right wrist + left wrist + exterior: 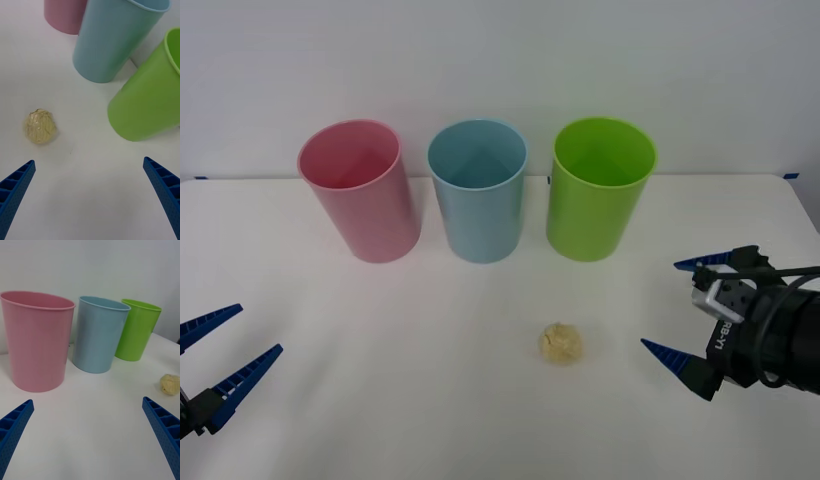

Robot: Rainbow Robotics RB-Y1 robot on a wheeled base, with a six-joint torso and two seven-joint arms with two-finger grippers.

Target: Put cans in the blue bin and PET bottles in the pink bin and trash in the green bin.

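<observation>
trash [561, 343] loose on tabletop [380, 380], in front of green bin [600, 190] | pink bin [360, 190], blue bin [478, 190] in row, upright | right hand [675, 305] wide open, empty, near trash, nothing between | left hand [225, 345] open, empty, well apart

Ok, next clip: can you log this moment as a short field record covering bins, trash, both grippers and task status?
bins: pink smooth plastic bin, light blue plastic bin and lime green plastic bin, upright in a row at the back of the white table
trash: small yellowish-beige crumpled paper ball, on the table in front of the bins
right gripper: open, well above the table to the right of the ball, not touching it
left gripper: open, idle at the table's near left
status: ball not yet picked up
</observation>
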